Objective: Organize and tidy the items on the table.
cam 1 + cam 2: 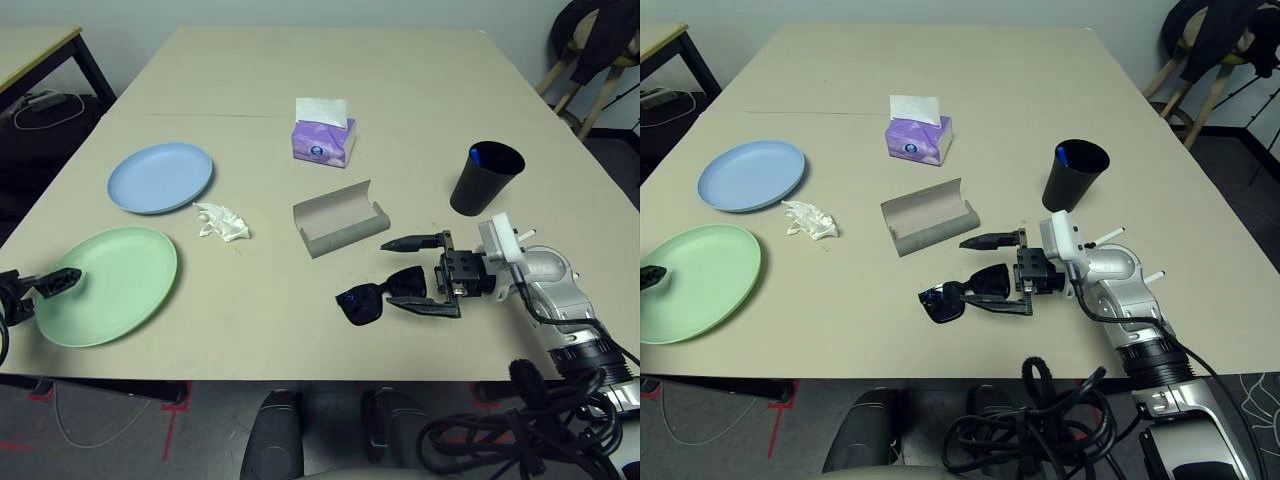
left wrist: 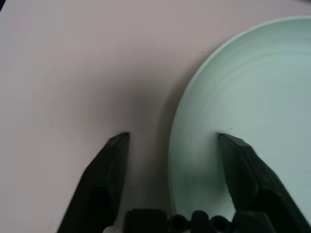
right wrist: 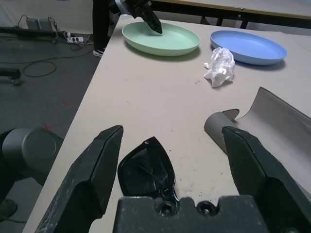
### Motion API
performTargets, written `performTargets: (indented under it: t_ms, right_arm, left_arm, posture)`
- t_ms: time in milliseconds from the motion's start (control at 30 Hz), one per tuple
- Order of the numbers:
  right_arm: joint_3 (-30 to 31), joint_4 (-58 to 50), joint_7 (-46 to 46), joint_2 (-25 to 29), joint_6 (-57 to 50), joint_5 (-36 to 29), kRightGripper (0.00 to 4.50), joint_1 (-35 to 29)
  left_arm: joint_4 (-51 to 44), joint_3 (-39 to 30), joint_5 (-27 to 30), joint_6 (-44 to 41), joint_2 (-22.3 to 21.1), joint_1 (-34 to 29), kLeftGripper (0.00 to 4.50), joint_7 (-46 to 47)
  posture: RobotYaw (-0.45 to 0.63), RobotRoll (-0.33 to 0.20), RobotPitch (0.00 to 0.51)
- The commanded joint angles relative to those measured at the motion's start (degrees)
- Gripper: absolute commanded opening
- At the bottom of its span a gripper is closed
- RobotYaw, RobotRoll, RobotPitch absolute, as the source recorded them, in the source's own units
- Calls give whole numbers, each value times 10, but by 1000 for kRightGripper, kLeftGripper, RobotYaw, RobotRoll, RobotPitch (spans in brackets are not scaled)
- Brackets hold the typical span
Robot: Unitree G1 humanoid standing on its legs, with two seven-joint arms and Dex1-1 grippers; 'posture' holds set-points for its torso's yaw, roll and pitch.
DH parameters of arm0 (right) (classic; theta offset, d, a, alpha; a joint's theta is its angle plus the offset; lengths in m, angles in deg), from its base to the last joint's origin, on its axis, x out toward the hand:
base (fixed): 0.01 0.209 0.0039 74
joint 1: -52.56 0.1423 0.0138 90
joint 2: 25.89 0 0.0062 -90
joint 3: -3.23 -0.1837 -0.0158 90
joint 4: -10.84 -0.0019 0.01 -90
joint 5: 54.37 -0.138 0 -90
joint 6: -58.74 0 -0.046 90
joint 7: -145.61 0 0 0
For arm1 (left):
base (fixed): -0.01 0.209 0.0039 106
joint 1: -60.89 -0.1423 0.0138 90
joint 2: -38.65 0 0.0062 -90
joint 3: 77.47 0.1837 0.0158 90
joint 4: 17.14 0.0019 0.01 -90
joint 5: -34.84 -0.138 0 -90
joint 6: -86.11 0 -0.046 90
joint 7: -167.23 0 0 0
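Can see the green plate [image 1: 125, 290] near the counter's [image 1: 300, 350] near left corner, under the left gripper [image 1: 60, 282]; the blue plate [image 1: 160, 177] farther along the left edge; sunglasses [image 1: 362, 304] toward the near edge; the black cup [image 1: 484, 180] toward the right edge.

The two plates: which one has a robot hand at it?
The green plate; the left gripper is at its rim. The other plate, blue, has none.

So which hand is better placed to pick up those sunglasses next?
Probably the right: its open gripper hovers around the sunglasses, while the left gripper is over at the green plate's rim.
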Motion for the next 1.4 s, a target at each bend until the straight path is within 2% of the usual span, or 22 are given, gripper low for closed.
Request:
performTargets:
  t_ms: [33, 167, 233, 467, 567, 800, 967, 1067, 1167, 1400]
  right_arm:
    - [3, -12, -5, 0, -2, -1, 4500, -6]
    - [4, -11, -8, -2, -2, 0, 4500, -5]
    - [5, -9, -10, -4, -2, 1, 4500, -4]
    - [7, -3, -11, -9, -2, 4, 4500, -1]
    - [8, 0, -13, -13, 0, 7, 4500, -1]
    - [8, -2, -14, -18, 1, 10, 4500, -6]
    - [7, -4, -16, -18, 1, 10, 4500, -7]
    - [8, -11, -22, -19, -4, 9, 4500, -11]
    - [7, -14, -24, -19, -8, 8, 4500, -11]
    - [-2, -18, -38, -21, -21, 1, 4500, 0]
  left_arm:
    - [8, 1, -8, -3, -1, -11, 2317, -7]
    - [-4, -10, -1, -7, 3, -5, 741, -3]
    - [-9, -14, 0, -6, 5, -2, 92, -1]
    - [-25, -37, 10, -19, 14, 1, 39, 8]
    - [-39, -50, 15, -31, 23, -18, 39, 12]
    - [-85, -124, 46, -76, 62, -28, 39, 55]
    - [-156, -193, 71, -118, 105, -28, 39, 117]
    - [-219, -225, 88, -152, 143, -15, 39, 165]
    - [-248, -237, 95, -170, 162, 4, 39, 197]
    - [-231, -224, 104, -171, 164, 97, 39, 237]
  posture:
    - [167, 0, 87]
    - [168, 0, 85]
    - [172, 0, 83]
    - [178, 0, 80]
    - [182, 0, 77]
    - [180, 0, 76]
    - [179, 0, 75]
    - [181, 0, 76]
    - [181, 0, 76]
    - [180, 0, 78]
